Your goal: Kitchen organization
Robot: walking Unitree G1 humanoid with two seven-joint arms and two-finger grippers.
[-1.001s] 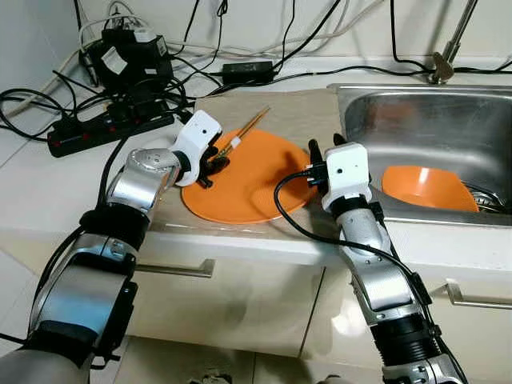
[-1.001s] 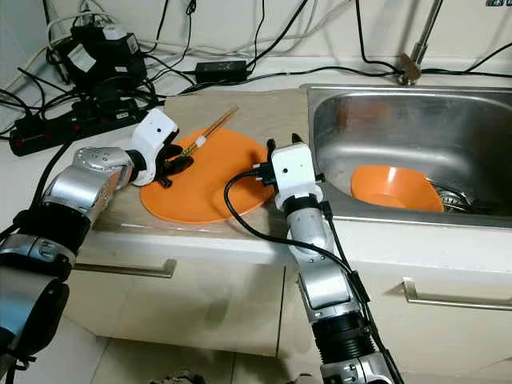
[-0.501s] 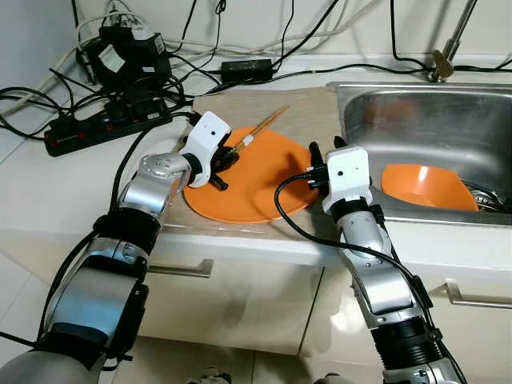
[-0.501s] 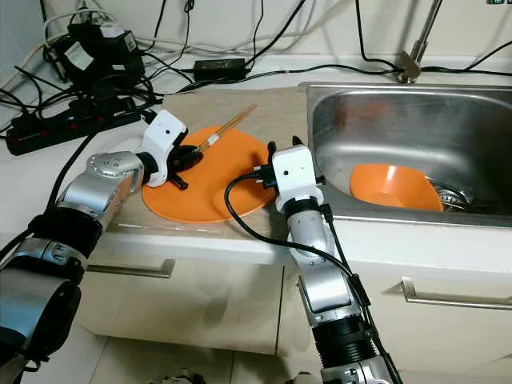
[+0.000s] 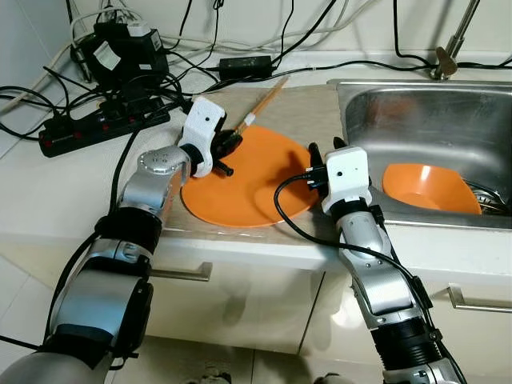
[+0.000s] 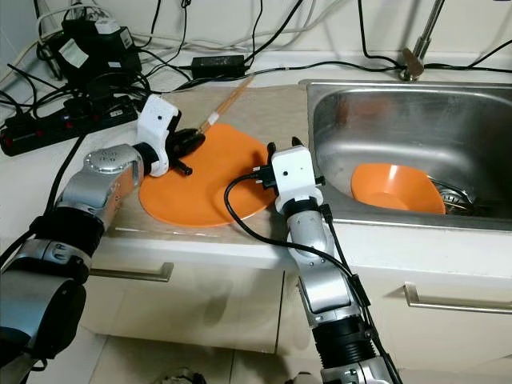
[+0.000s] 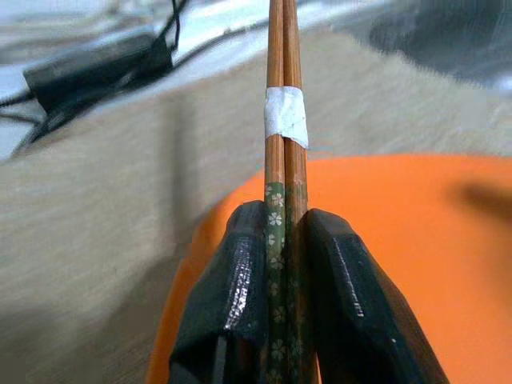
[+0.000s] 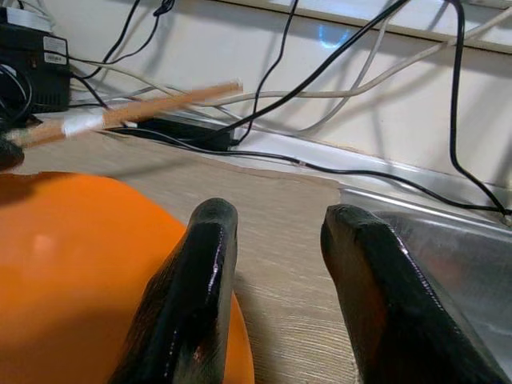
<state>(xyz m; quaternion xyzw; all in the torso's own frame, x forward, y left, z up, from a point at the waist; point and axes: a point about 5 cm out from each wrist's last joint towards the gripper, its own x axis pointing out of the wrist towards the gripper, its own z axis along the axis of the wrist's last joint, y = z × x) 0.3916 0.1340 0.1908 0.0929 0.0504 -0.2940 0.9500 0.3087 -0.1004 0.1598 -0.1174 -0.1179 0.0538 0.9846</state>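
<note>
Left eye view: the left gripper (image 5: 225, 147) sits left of centre, over the far left edge of the orange plate (image 5: 256, 188), its fingers clamped on a pair of chopsticks (image 5: 258, 104) that slant up and right, their free ends raised over the beige mat (image 5: 304, 112). The plate lies flat on that mat in the middle of the frame. The right gripper (image 5: 323, 151) is just right of centre, at the plate's right rim beside the steel sink (image 5: 424, 120), fingers spread and holding nothing. An orange bowl (image 5: 430, 188) lies in the sink at the right. A black power strip (image 5: 96, 128) and tangled cables (image 5: 120, 56) fill the upper left, and a black adapter (image 5: 246, 66) rests at top centre.

Right eye view: the same layout, with the chopsticks running from the left gripper up toward the top centre, and the faucet base (image 6: 412, 68) at the upper right behind the sink.

Left wrist view: two black fingers (image 7: 232, 312) at the bottom centre press together on the chopsticks, which run straight up the middle, bound by a white tape band (image 7: 286, 117), with a green flowered section at the grip. The plate spreads across the lower right.

Right wrist view: the two fingers (image 8: 196, 296) stand apart at the bottom centre over the mat; the plate is at the lower left, the chopsticks blurred at the upper left
</note>
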